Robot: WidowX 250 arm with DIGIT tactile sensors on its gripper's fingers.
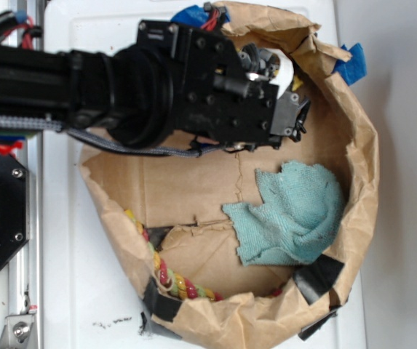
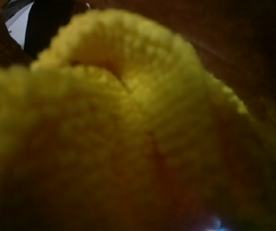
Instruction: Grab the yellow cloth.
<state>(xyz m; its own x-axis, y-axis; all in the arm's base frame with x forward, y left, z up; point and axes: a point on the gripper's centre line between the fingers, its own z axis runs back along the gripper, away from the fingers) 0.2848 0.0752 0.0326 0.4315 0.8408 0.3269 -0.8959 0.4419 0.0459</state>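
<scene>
The yellow cloth fills nearly the whole wrist view, very close and blurred, with a rounded fold at the top. In the exterior view only a small yellow sliver of it shows beside the arm's head, at the upper right inside the brown paper ring. My gripper hangs right over that spot, and its black body hides the rest of the cloth. The fingers do not show in the wrist view, and the exterior view does not reveal whether they are open or shut.
A crumpled brown paper wall rings the work area. A larger teal cloth lies at the right middle. A multicoloured braided rope runs along the lower left wall. Black tape patches sit on the lower rim.
</scene>
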